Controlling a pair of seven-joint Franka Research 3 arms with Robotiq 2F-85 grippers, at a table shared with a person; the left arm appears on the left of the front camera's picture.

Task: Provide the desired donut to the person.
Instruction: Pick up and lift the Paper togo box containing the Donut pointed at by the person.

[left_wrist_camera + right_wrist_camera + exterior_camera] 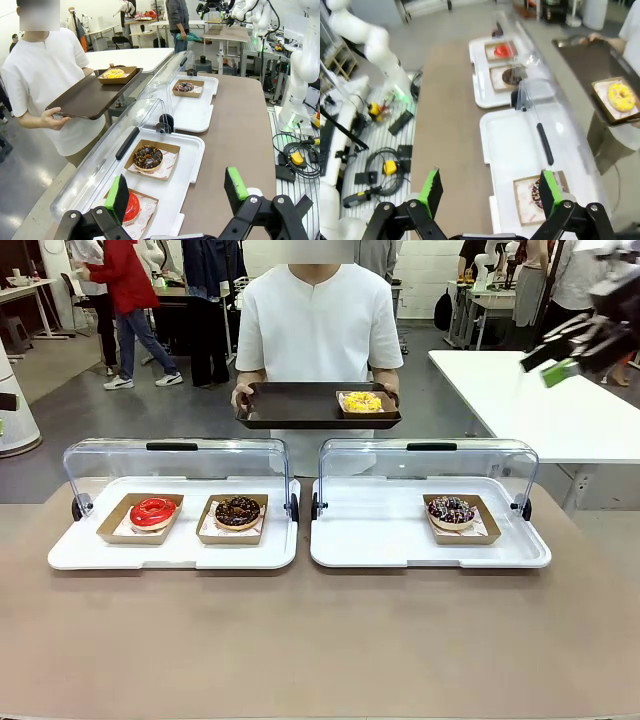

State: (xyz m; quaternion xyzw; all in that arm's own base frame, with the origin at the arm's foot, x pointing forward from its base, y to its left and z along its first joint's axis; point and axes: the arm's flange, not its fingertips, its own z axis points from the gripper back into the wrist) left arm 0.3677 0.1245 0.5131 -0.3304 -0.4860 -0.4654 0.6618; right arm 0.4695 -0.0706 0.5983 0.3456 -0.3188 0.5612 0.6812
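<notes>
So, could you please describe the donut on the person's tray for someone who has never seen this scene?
Across the table stands the person in white, holding a dark tray. At its end toward the robot's right sits the yellow donut in a cardboard holder. Unlike the red donut and chocolate donuts in the display cases, it is yellow.

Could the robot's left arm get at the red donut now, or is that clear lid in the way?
Probably yes: the clear lid is swung back, the red donut lies uncovered, and the open left gripper faces it unobstructed.

Yellow donut [361,401] boxed; on person [318,320] held tray [288,402]
</notes>
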